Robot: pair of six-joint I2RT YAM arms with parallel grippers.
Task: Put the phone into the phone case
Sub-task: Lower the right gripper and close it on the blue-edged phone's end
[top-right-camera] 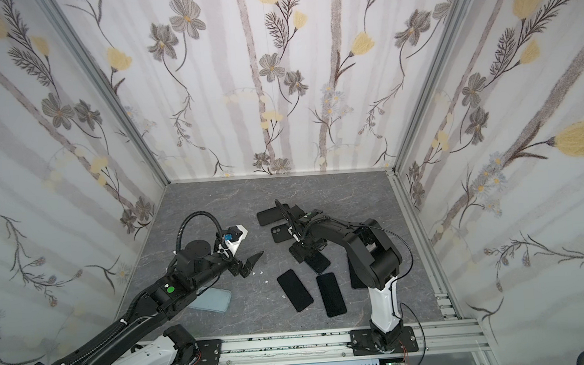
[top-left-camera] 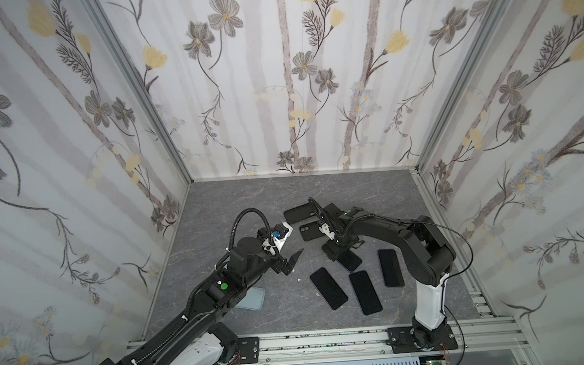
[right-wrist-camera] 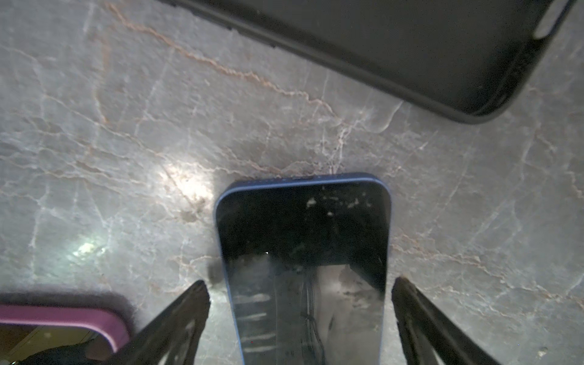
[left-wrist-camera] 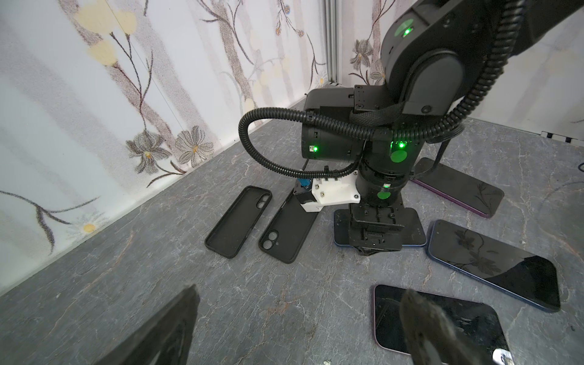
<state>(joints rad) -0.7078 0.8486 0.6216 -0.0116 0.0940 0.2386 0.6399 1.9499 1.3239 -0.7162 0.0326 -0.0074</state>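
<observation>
A blue-edged phone [right-wrist-camera: 303, 227] lies screen up on the grey marble table [top-left-camera: 250, 206]. My right gripper [right-wrist-camera: 300, 284] hangs low over it, open, with one finger on each long side of the phone. In both top views that gripper [top-left-camera: 340, 253] [top-right-camera: 305, 253] covers part of this phone [top-left-camera: 351, 262]. Two empty black phone cases [left-wrist-camera: 238, 221] [left-wrist-camera: 287, 234] lie just behind it, open side up. My left gripper [left-wrist-camera: 297, 303] is open and empty above bare table, left of the phones [top-left-camera: 292, 261].
Three more phones lie screen up near the front [top-left-camera: 328, 288] [top-left-camera: 365, 292] [top-left-camera: 390, 267]. A pale see-through case [top-left-camera: 254, 298] sits partly under my left arm. Flowered walls close in the table on three sides. An aluminium rail [top-left-camera: 328, 341] runs along the front.
</observation>
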